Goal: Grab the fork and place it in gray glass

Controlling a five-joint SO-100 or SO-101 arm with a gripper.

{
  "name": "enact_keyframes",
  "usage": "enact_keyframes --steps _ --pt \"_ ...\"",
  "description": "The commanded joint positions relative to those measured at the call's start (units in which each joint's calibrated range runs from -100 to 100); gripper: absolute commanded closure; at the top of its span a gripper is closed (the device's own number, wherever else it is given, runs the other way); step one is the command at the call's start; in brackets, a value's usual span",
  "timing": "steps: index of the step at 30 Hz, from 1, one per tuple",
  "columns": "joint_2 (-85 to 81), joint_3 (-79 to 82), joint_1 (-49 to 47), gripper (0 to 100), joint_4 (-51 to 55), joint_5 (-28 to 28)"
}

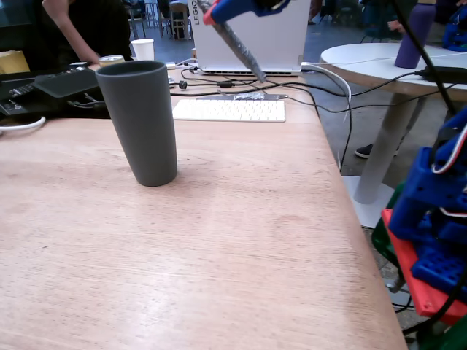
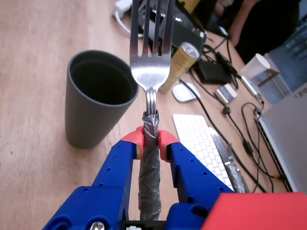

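Observation:
The gray glass [image 1: 142, 120] stands upright on the wooden table, left of centre in the fixed view, and its open mouth shows in the wrist view [image 2: 98, 103]. My gripper [image 1: 211, 13] is at the top edge of the fixed view, high above the table, behind and to the right of the glass. In the wrist view my gripper [image 2: 149, 141] is shut on the fork [image 2: 149, 67], clamping its foil-wrapped handle, with the tines pointing away past the glass's right rim. In the fixed view the fork [image 1: 241, 45] hangs slanting down to the right.
A white keyboard [image 1: 230, 109], a laptop [image 1: 248, 33], cables and a white paper cup [image 1: 143, 49] lie at the back of the table. A gold can [image 2: 180, 64] stands behind the glass. The table's right edge [image 1: 350, 211] borders the blue and red arm base [image 1: 430, 233].

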Motion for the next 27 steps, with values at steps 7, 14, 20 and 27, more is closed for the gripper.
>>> enact_keyframes --steps 7,14,20,27 --pt "3.45 -4.5 -2.95 100 -25.93 -4.54" --pt "16.05 -16.2 -3.12 100 -37.02 -9.13" --pt "29.0 -36.97 -3.29 100 -36.28 -14.26" --pt "39.29 -36.5 -11.07 100 -37.02 -14.36"
